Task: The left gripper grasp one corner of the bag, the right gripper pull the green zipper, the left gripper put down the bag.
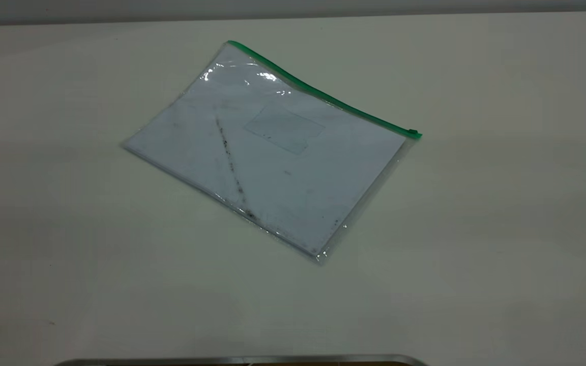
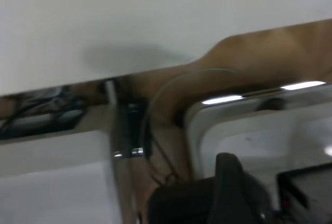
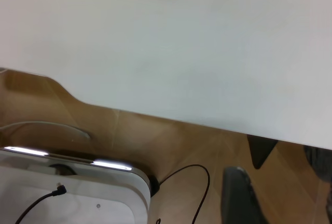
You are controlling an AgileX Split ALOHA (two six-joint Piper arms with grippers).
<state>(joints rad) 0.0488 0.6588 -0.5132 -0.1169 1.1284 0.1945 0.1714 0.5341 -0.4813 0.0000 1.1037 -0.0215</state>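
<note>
The bag [image 1: 272, 152] lies flat on the white table [image 1: 501, 203], a little back of centre. It is clear plastic with white sheets inside, a dark diagonal smudge and a small card pocket. The green zipper [image 1: 318, 94] runs along its far long edge, with the slider tab [image 1: 413, 133] at the right end. Neither gripper shows in the exterior view. The left gripper [image 2: 231, 182] shows in the left wrist view as a dark shape below the table edge. The right gripper [image 3: 238, 198] shows in the right wrist view over the brown floor, off the table.
A metal-rimmed edge [image 1: 242, 360] shows at the bottom of the exterior view. The wrist views show the table's front edge, a white rounded base [image 3: 78, 198] with cables and the brown floor [image 3: 171, 141].
</note>
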